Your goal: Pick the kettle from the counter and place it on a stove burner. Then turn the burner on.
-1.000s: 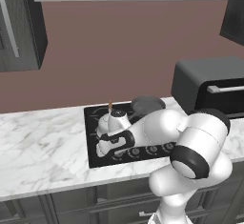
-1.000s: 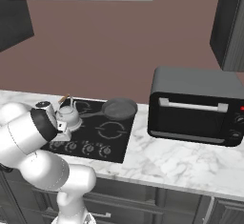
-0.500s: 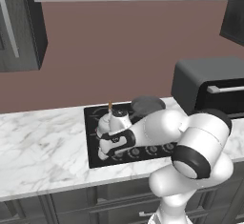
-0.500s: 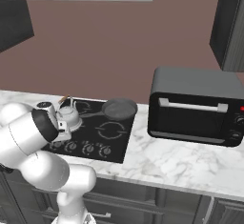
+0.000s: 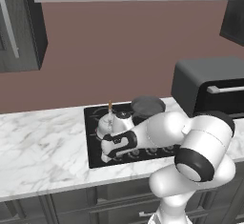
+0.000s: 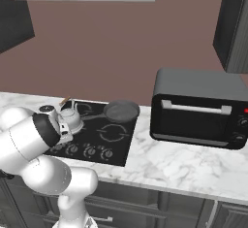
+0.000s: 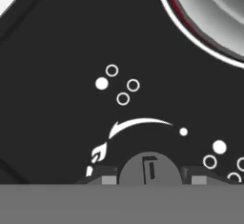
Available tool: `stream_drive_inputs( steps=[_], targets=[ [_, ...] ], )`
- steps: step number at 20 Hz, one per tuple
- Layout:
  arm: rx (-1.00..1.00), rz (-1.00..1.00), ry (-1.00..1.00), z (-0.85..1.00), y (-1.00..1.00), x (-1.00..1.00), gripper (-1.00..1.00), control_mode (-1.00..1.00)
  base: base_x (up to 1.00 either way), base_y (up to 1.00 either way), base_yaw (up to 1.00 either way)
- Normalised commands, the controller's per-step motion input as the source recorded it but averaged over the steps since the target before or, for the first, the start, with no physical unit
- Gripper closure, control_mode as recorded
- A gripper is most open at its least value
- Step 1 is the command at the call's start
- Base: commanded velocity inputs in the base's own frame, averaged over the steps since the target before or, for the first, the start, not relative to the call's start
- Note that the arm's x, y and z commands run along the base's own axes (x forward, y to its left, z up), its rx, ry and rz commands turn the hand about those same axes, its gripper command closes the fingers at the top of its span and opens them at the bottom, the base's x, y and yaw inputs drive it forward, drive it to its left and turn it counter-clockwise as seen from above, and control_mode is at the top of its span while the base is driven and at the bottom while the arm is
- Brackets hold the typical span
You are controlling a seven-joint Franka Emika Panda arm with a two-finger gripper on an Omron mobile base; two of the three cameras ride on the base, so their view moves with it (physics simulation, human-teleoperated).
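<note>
The silver-grey kettle (image 5: 110,120) (image 6: 70,118) stands upright on the black cooktop (image 5: 94,137), on the left front stove burner. In the hand view its rounded body (image 7: 214,8) sits inside the burner's white ring (image 7: 190,32), with a thin red line along its base. My gripper (image 5: 108,155) (image 7: 150,179) is down at the cooktop's front left, in front of the kettle. A round knob (image 7: 150,168) sits between the two fingertips, and the jaws are open on either side of it. A flame mark and a white arc are printed above the knob.
A dark grey frying pan (image 5: 147,105) (image 6: 122,110) rests on the right rear burner. A black toaster oven (image 5: 214,85) (image 6: 198,108) stands on the marble counter (image 5: 43,142) (image 6: 184,161) to the right. More knobs (image 6: 89,150) line the cooktop's front. A range hood hangs above.
</note>
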Motion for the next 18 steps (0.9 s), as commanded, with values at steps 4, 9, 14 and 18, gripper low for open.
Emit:
stream_drive_inputs(
  steps=[4,9,14,18],
  targets=[
    [0.00,0.25,-0.03,-0.27,0.00,-0.02,1.00,-1.00,0.00,0.00,0.00],
    [0.00,0.22,0.00,-0.23,0.00,0.00,1.00,-1.00,0.00,0.00,0.00],
    [0.00,0.19,0.00,-0.19,0.00,0.00,1.00,-1.00,0.00,0.00,0.00],
    [0.00,0.04,-0.01,-0.02,-0.03,0.00,1.00,-1.00,0.00,0.00,0.00]
  ],
)
